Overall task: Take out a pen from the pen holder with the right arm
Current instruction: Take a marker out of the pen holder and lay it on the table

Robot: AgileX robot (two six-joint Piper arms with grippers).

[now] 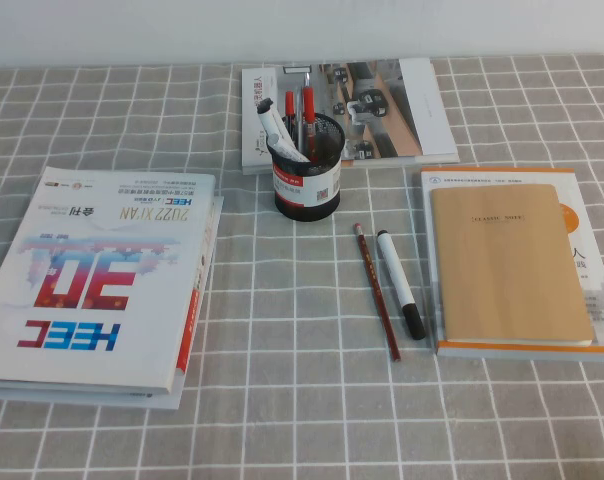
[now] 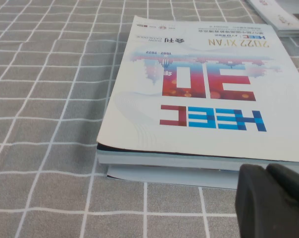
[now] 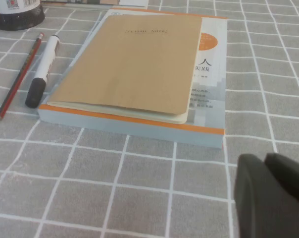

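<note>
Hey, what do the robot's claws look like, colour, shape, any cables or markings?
Only the tips show. The left claw, by the magazine, and the right claw, by the notebook, look alike: matte black, two rounded lobes side by side. No cables, markings or arm links are in view; the high view shows neither arm.

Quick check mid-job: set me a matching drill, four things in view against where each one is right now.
Things:
1. pen holder
2. red pencil
3. left gripper
4. right gripper

Places:
A. by the near edge of the HEEC magazine
B. shut, on the robot's side of the orange-edged book
C. flat beside the marker
D. upright, just in front of the brochure

Pairs: 1-D, 2-C, 3-A, 4-B.
</note>
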